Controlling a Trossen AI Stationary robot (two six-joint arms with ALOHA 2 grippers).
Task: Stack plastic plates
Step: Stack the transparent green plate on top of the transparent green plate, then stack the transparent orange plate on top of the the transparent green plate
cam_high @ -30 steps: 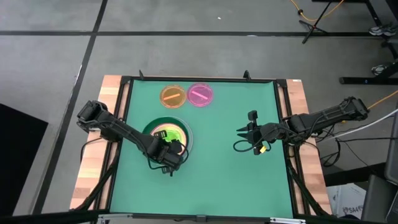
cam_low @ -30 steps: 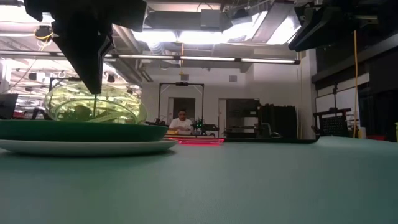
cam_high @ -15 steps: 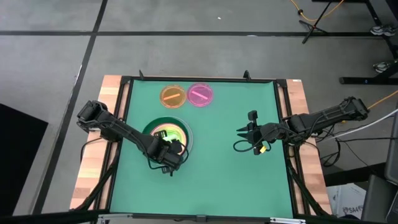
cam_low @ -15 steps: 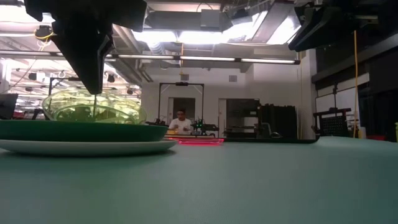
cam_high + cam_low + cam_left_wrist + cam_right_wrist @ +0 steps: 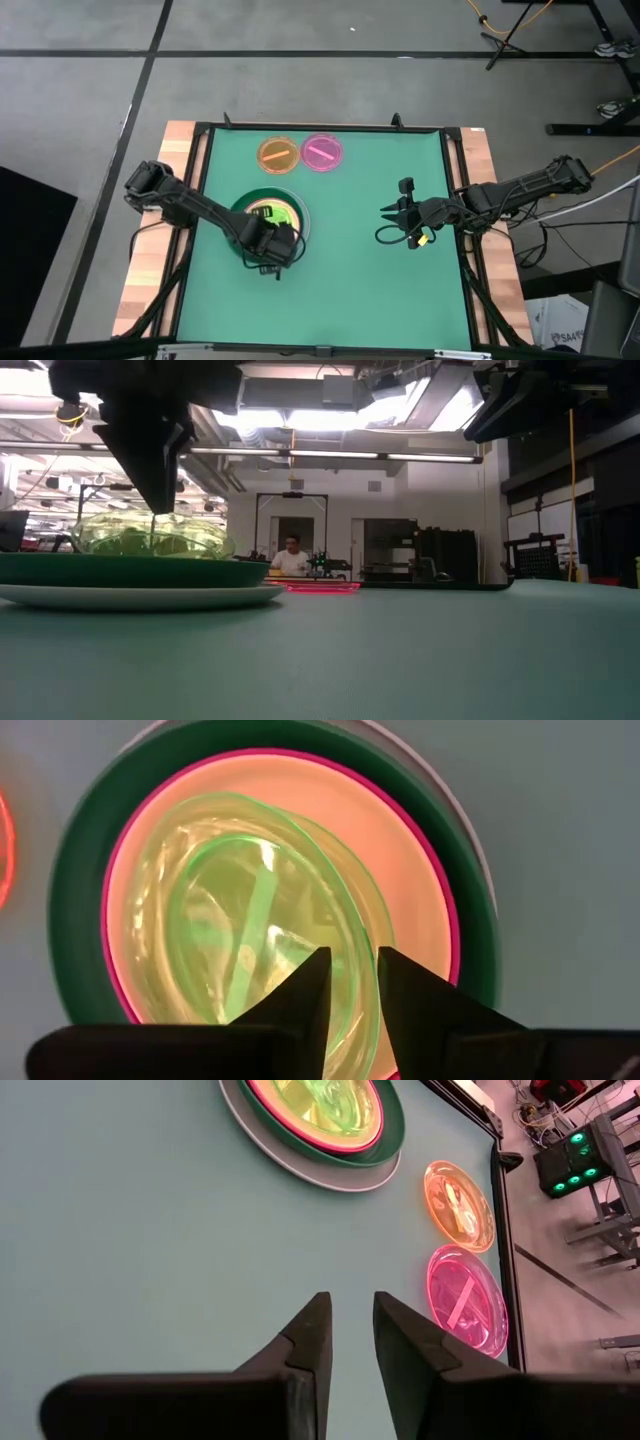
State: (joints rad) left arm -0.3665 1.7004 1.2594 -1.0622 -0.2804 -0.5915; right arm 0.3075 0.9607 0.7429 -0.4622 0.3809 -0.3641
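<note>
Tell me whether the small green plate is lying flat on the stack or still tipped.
Still tipped: the small green plate rests tilted on the stack, its rim between the left gripper fingers.

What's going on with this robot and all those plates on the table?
The left gripper is part open around the rim of a small translucent green plate on the stack, which has white, dark green, magenta and cream plates below. The orange plate and pink plate lie unstacked. The right gripper waits apart over bare table.
</note>
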